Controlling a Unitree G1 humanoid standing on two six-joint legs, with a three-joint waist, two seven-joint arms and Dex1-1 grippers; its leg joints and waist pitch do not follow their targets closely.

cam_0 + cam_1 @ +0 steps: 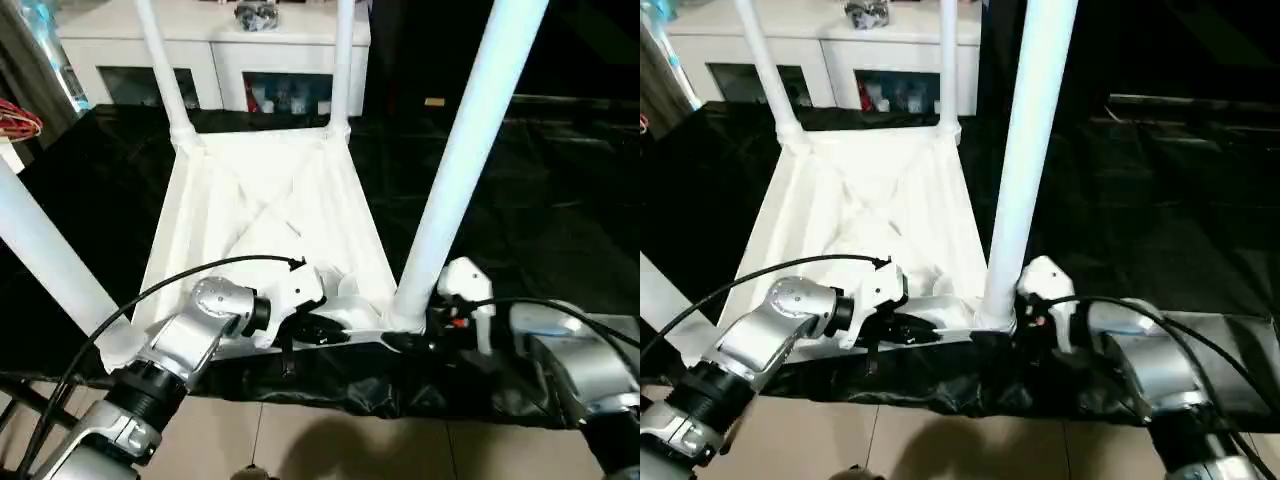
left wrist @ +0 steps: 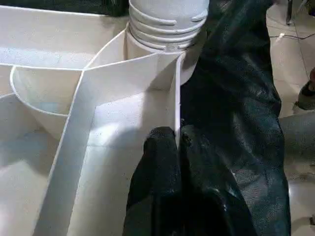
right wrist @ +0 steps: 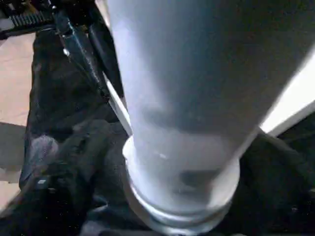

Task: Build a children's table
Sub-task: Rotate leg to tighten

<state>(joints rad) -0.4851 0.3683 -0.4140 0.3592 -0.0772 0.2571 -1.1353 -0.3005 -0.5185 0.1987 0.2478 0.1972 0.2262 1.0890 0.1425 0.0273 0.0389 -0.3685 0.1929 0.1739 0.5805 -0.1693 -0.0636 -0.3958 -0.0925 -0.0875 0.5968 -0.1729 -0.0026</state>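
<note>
The white tabletop [image 1: 270,200] lies upside down on a black cloth, ribbed underside up. Four white legs stand in its corner sockets: far left [image 1: 165,70], far right [image 1: 343,60], near left [image 1: 45,255] and near right [image 1: 460,160]. My left gripper [image 1: 325,332] is shut on the thin near rim of the tabletop [image 2: 176,98], one black finger [image 2: 157,152] on each side of the wall, close to the near right socket. My right gripper [image 1: 405,340] sits at the flared base of the near right leg [image 3: 187,98], its fingers closing around it.
A white glass-door cabinet [image 1: 230,70] stands behind the tabletop, with a small dark object [image 1: 257,15] on top. The black cloth [image 1: 520,220] stretches far to the right. Tiled floor [image 1: 300,440] shows below the near edge. A red wire bundle [image 1: 15,120] sits at far left.
</note>
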